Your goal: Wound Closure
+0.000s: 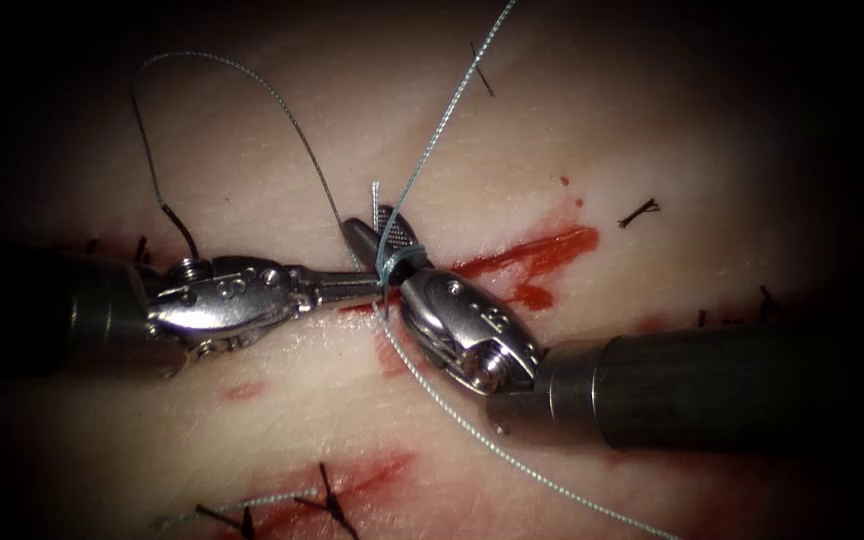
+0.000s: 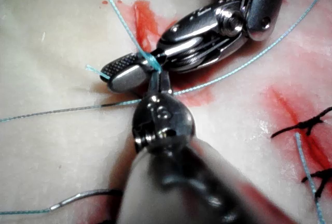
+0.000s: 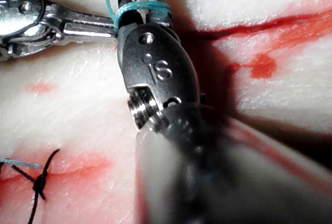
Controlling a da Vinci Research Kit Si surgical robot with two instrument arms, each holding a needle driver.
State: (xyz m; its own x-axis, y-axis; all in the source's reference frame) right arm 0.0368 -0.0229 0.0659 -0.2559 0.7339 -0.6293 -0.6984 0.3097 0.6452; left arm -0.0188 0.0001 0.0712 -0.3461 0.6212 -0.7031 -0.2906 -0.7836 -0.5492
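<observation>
My right tool (image 1: pixel 372 222) comes in from the right with its jaws open and pointing up-left. The blue thread (image 1: pixel 399 255) is wound around those jaws (image 3: pixel 140 9). A short thread end (image 1: pixel 375 192) sticks up beside their tips. The left tool (image 1: pixel 380 285) reaches in from the left, its jaws shut on the thread just at the wrap (image 2: pixel 153 67). The dark curved needle (image 1: pixel 182 232) lies on the tissue by the left tool's wrist, held by neither tool. I cannot tell whether its tip is in the tissue. The cut (image 1: pixel 532 252) runs red to the right of the tools.
One long strand (image 1: pixel 452 100) rises to the upper edge and another (image 1: pixel 512 455) trails to the lower right. A thread loop (image 1: pixel 242 75) arcs over the left tool. Dark finished stitches (image 1: pixel 330 502) sit in front. Cut thread ends (image 1: pixel 640 212) lie at the right.
</observation>
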